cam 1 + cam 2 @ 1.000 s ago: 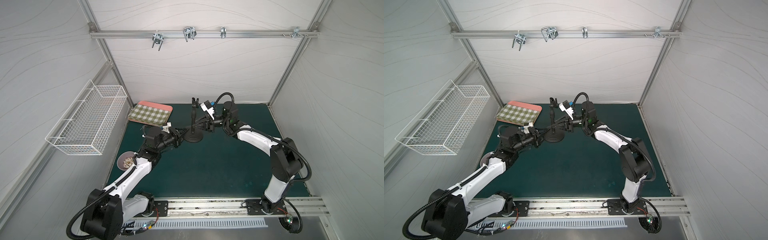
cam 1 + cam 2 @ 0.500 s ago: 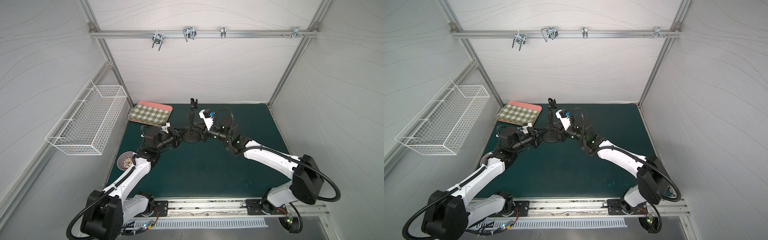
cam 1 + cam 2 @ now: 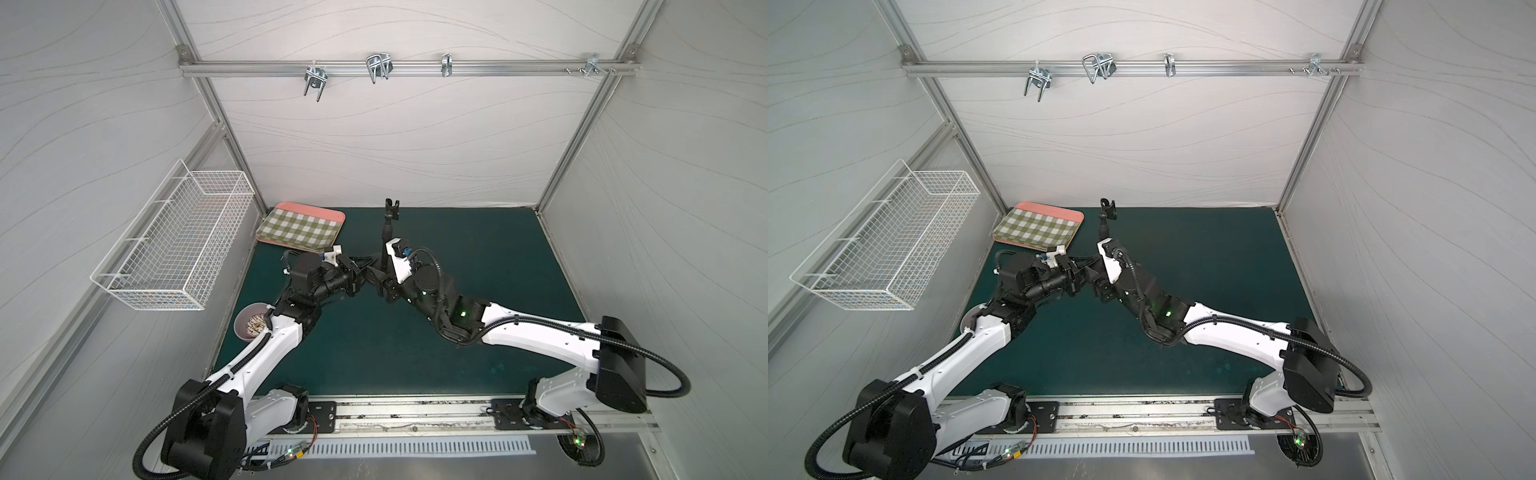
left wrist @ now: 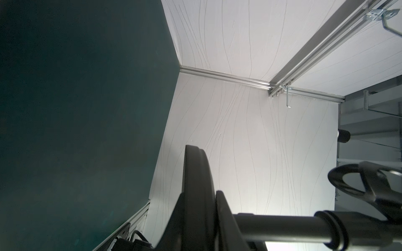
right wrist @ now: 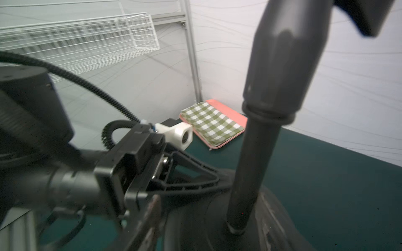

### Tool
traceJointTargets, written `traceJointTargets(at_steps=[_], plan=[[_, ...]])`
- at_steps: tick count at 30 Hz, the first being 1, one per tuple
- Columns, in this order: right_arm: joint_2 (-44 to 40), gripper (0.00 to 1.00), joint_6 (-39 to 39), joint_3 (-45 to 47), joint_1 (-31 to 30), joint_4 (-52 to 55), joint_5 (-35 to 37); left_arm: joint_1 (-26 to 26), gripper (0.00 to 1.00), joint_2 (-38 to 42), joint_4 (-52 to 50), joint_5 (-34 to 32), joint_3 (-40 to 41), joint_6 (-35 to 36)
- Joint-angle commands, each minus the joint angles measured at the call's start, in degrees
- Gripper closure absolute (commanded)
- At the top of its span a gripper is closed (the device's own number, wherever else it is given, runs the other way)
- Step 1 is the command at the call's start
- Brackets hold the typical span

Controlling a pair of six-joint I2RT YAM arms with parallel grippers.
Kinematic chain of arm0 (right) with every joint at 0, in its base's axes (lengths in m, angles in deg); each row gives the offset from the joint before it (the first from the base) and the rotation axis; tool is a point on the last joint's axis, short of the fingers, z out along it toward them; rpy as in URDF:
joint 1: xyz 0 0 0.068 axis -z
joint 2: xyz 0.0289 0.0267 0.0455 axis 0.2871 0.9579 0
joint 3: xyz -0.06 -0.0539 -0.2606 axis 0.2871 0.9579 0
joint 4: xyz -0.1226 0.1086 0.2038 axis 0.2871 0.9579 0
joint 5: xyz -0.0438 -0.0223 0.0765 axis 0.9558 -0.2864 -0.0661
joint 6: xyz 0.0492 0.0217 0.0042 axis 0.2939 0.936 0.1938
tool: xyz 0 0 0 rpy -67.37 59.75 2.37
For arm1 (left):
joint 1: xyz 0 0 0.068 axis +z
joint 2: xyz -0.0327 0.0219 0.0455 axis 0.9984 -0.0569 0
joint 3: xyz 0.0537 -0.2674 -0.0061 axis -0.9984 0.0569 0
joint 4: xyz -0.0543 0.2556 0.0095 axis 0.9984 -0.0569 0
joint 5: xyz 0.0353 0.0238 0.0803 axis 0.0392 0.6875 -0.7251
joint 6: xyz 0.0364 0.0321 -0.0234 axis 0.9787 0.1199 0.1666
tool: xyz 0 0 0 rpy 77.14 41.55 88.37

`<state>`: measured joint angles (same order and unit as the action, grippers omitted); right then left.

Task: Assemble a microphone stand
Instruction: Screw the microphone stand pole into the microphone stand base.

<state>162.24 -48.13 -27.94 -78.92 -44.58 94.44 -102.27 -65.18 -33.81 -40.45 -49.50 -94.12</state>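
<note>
Right gripper (image 3: 380, 282) has dropped down the thin rod (image 5: 254, 163) of the small black microphone stand (image 3: 385, 237) and let go, jaws now spread either side of it above the round domed disc base (image 5: 213, 226). Stand's upright near the green-checked, pink-rimmed tray (image 3: 300, 226), left gripper (image 5: 218, 180) clamped on the base's tray-side rim. Looks like the rod is still being screwed in, so next the right needs to swing back, grip and turn it again while the left keeps holding the base.

All-black microphone stand (image 3: 386, 237); plain dark green counter (image 3: 478, 257); green-and-white checked tray (image 3: 299, 227) with a salmon-pink rim; white wire basket (image 3: 178, 245); dusty mauve bowl (image 3: 242, 328) with pale speckled contents; white walls (image 3: 395, 137) veined with thin grey wavy lines; white-and-black arms (image 3: 266, 357); silver rail (image 3: 415, 68).
</note>
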Motion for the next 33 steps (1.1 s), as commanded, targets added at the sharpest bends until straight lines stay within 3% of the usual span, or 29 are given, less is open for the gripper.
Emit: traceJointTargets(at_steps=[1, 3, 7, 10, 15, 20, 25, 29, 33], plan=[[-3.5, 0.29, 3.8, 1.9, 10.6, -2.2, -30.0, -0.1, 1.0, 0.3, 7.9, -0.4, -2.7, -1.8], [-2.3, 0.29, 6.2, 2.0, 16.9, -7.1, -46.3, -0.1, 1.0, 0.3, 8.1, -0.4, -2.7, -2.0], [2.4, 0.3, 4.5, -3.1, 22.0, -7.8, -64.4, -0.1, 1.0, 0.5, 8.0, -0.4, -2.8, -1.9], [6.9, 0.32, 3.9, -8.4, 23.2, -6.5, -71.8, -0.1, 1.0, 0.4, 7.8, -0.3, -3.0, -1.8], [12.4, 0.43, 5.8, -14.2, 23.1, -7.6, -75.0, -0.1, 1.0, 0.7, 6.7, 0.0, -3.2, -1.5], [14.5, 0.54, 4.8, -15.7, 23.1, -7.0, -72.3, -0.1, 1.0, 0.8, 6.2, 0.0, -3.6, -1.4], [14.3, 0.81, 4.7, -15.7, 22.7, -5.6, -68.3, -0.1, 1.0, 0.7, 6.0, 0.0, -3.8, -1.1], [9.2, 0.99, 1.0, -11.9, 19.2, -0.9, -51.8, -0.1, 1.0, 0.6, 6.1, 0.0, -3.6, -1.1], [3.0, 1.0, 1.1, -5.4, 11.1, -0.8, -25.8, 0.0, 1.0, 0.2, 6.4, -0.1, -3.4, -1.2]])
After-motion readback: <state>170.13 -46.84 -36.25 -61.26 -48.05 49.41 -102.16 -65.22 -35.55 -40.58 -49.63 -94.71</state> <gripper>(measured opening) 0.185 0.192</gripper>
